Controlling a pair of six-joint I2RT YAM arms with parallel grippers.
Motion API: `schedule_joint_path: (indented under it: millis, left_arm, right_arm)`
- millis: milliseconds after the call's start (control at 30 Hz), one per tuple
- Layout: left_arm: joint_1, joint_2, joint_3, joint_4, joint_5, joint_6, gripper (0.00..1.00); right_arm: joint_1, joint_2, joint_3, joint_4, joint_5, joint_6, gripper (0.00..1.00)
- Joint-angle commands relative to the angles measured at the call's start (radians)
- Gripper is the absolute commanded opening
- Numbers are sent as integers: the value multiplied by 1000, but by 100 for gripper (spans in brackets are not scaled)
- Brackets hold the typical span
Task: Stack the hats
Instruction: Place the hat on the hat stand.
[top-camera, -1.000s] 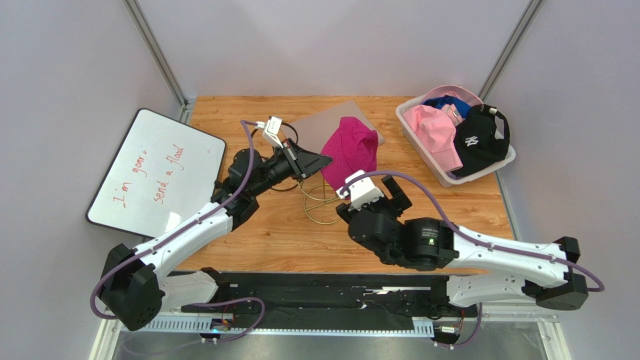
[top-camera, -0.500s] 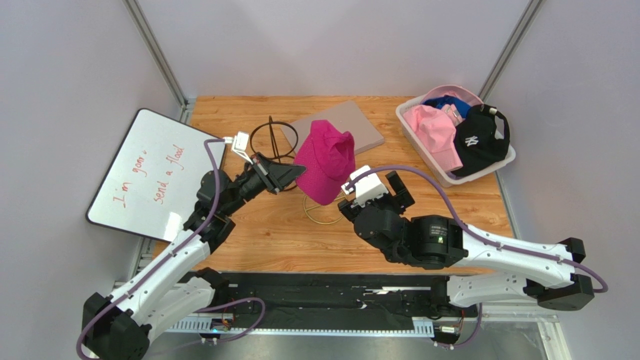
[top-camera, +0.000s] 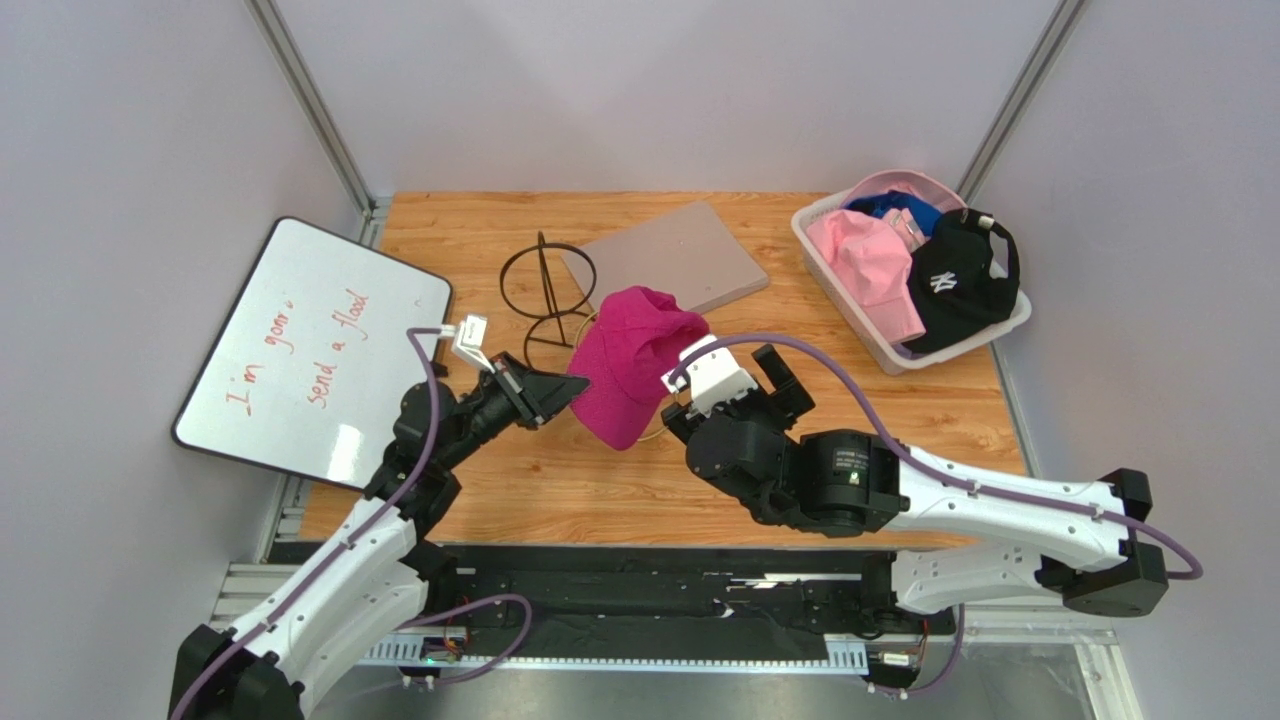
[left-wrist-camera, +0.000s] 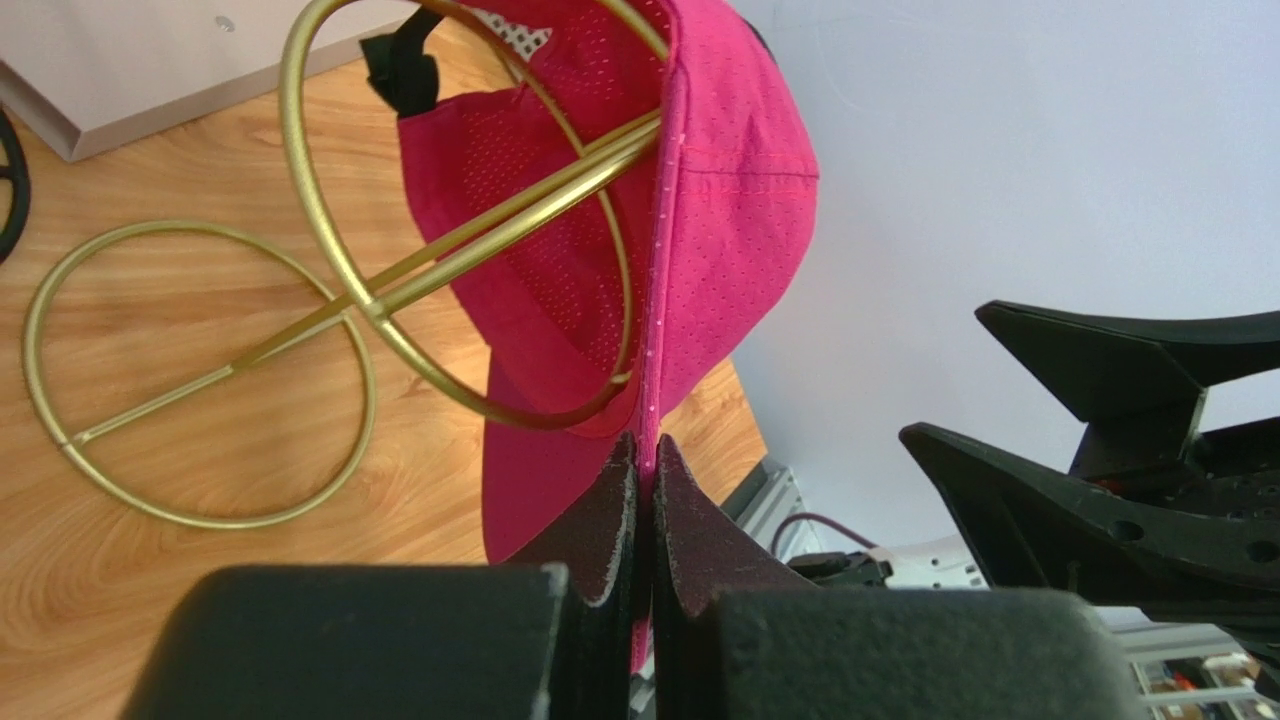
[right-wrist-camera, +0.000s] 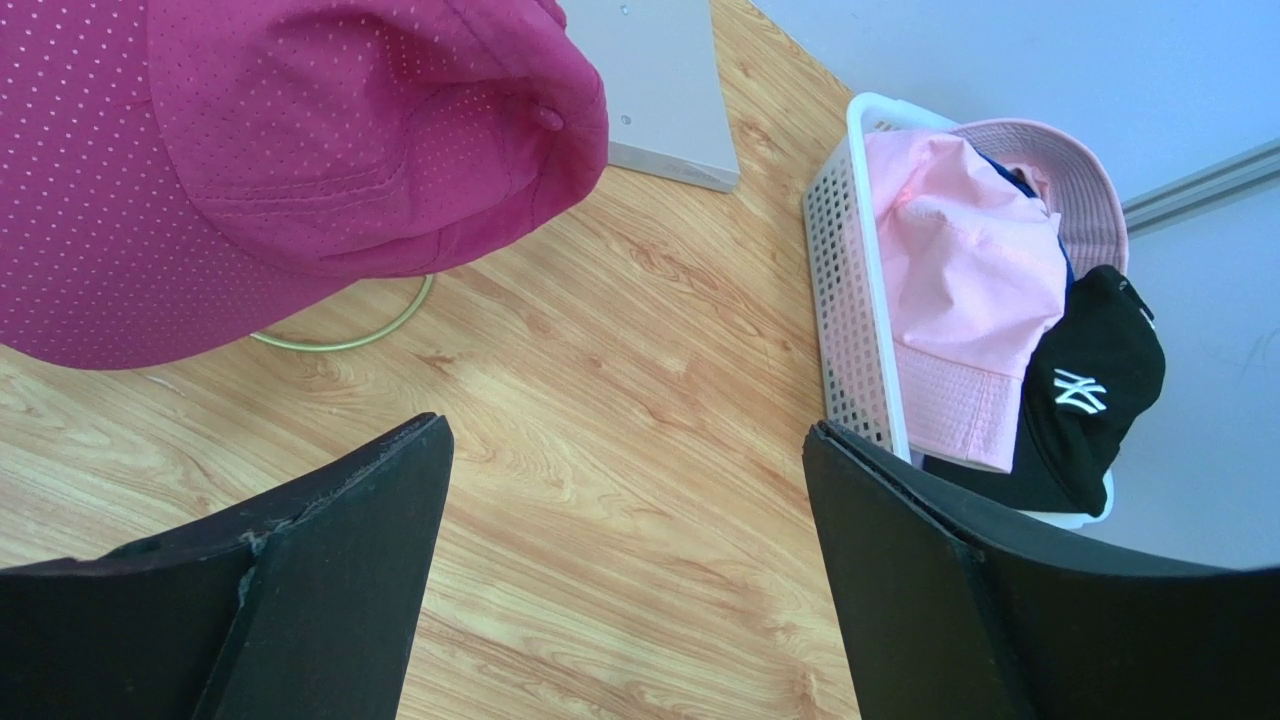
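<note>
The magenta perforated-fabric baseball cap (left-wrist-camera: 721, 195) is pinched by the edge of its brim between the clenched fingers of the left claw (left-wrist-camera: 646, 450). Its crown hangs just beyond the tips, off the wooden table. The upper ring of a gold wire hourglass-shaped frame (left-wrist-camera: 361, 300) sits inside the crown, directly ahead of this claw.

On the cap's far side the right claw (right-wrist-camera: 624, 435) hovers released, jaws spread wide and holding nothing, with the cap up and to one side of its fingers. Well beyond it, a white plastic mesh basket (right-wrist-camera: 842, 270) holds a pink fabric bucket hat (right-wrist-camera: 962, 285) and a black baseball cap (right-wrist-camera: 1089, 390).

The likely trouble is the ring snagging in the crown, so a pull could drag or tip the frame. The grip is also thin, right at the fabric's edge, and a snag could tug the brim free.
</note>
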Motion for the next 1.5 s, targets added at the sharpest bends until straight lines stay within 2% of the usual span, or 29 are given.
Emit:
schedule_joint_path:
  millis: [0, 167, 267, 400, 500, 633, 700, 800, 1000, 1133, 1333, 1467]
  left_arm:
    - [14, -8, -27, 43, -11, 23, 0]
    - [14, -40, 37, 18, 61, 89, 0]
    - [14, -68, 69, 24, 65, 69, 0]
    - [15, -23, 123, 75, 89, 26, 0]
    - [18, 32, 151, 176, 127, -52, 0]
    - [21, 58, 186, 182, 177, -87, 0]
    - [35, 38, 197, 144, 178, -84, 0]
    - [75, -8, 212, 37, 177, -49, 0]
    - [199, -37, 165, 63, 275, -113, 0]
    - [218, -49, 159, 41, 304, -115, 0]
    - [287, -92, 99, -13, 316, -101, 0]
    - [337, -89, 33, 18, 325, -107, 0]
  right_arm:
    - [4, 18, 44, 35, 12, 7, 90]
    - [2, 19, 45, 41, 10, 10, 90]
    - [-2, 21, 59, 46, 6, 12, 90]
    - [-45, 21, 76, 61, -45, 10, 90]
    - [-84, 4, 61, 116, -120, -25, 90]
    - [-159, -51, 21, 242, -299, -76, 88]
    - [-243, -103, -4, 296, -447, -77, 83]
    - [-349, -134, -24, 354, -577, -77, 79]
    - [-469, -67, -4, 419, -706, -106, 74]
    - [-518, -18, 5, 480, -781, -151, 72]
    - [-545, 68, 47, 522, -842, -171, 71]
    - [-544, 94, 56, 528, -858, -168, 72]
